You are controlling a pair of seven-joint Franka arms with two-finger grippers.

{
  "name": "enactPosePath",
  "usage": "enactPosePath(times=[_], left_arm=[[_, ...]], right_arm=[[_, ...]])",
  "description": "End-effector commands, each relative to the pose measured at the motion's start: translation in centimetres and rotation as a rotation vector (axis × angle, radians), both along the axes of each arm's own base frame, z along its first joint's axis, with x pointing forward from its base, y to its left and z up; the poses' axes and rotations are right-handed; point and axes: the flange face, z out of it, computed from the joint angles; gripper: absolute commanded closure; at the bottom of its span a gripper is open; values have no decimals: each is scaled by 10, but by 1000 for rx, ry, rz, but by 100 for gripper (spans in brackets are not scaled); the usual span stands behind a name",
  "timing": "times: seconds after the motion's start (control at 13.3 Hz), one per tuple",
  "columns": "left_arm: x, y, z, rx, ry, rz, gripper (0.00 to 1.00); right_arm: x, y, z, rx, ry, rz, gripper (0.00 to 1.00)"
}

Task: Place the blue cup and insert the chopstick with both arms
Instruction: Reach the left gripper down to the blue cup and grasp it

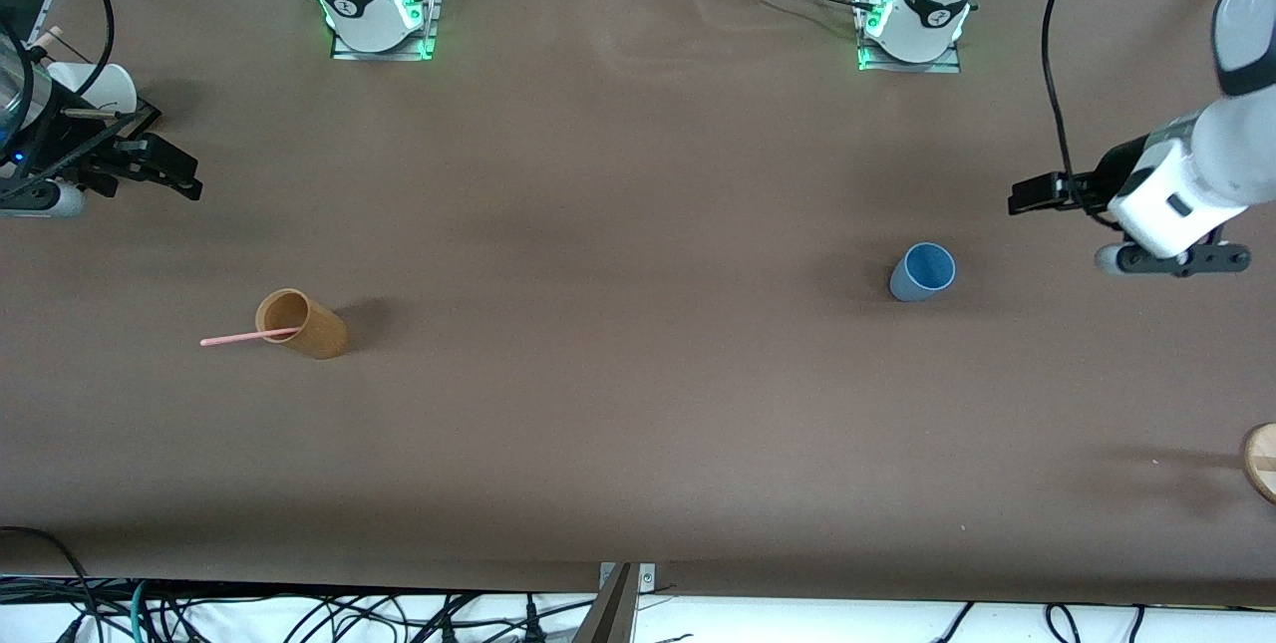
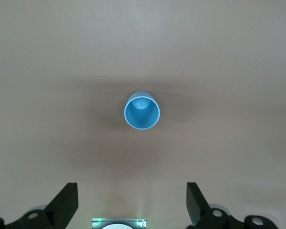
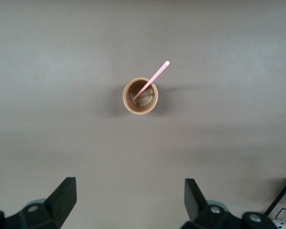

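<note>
The blue cup [image 1: 922,271] stands upright on the brown table toward the left arm's end; in the left wrist view [image 2: 142,110] its mouth shows empty. The pale-pink chopstick [image 1: 239,338] leans in the tan cup [image 1: 304,326] toward the right arm's end, and its top sticks out past the rim; the right wrist view shows both the chopstick [image 3: 152,78] and the tan cup [image 3: 140,96]. My left gripper [image 1: 1032,194] is open and empty above the table's end, apart from the blue cup. My right gripper [image 1: 184,176] is open and empty above the table's other end, apart from the tan cup.
A white paper cup [image 1: 100,85] with a light wooden stick [image 1: 45,40] stands by the right gripper at the table's edge. A round wooden piece [image 1: 1261,461] lies at the edge at the left arm's end, nearer to the camera. Black cables hang from both arms.
</note>
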Motion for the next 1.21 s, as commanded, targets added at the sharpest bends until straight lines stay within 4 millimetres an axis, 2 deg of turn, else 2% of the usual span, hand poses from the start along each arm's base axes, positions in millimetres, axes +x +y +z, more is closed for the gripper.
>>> enactPosePath(times=[0.0, 0.08, 0.23, 0.3, 0.6, 0.83, 0.98, 1.13], left_arm=[[17, 9, -43, 19, 54, -9, 0], [24, 25, -60, 16, 46, -7, 0], [37, 42, -96, -19, 37, -87, 0], [37, 50, -116, -22, 26, -87, 0], [10, 49, -187, -10, -49, -80, 0], [-9, 33, -210, -3, -97, -101, 0], [-14, 28, -214, -3, -91, -109, 0], [-25, 13, -217, 0, -115, -136, 0]], right_arm=[[-4, 2, 0, -2, 0, -11, 0], [-4, 2, 0, -2, 0, -11, 0], [-4, 2, 0, -2, 0, -11, 0], [-4, 2, 0, -2, 0, -11, 0], [-4, 2, 1, -2, -1, -11, 0], [-4, 2, 0, -2, 0, -11, 0], [-4, 2, 0, -2, 0, -11, 0], [-4, 2, 0, -2, 0, -11, 0]])
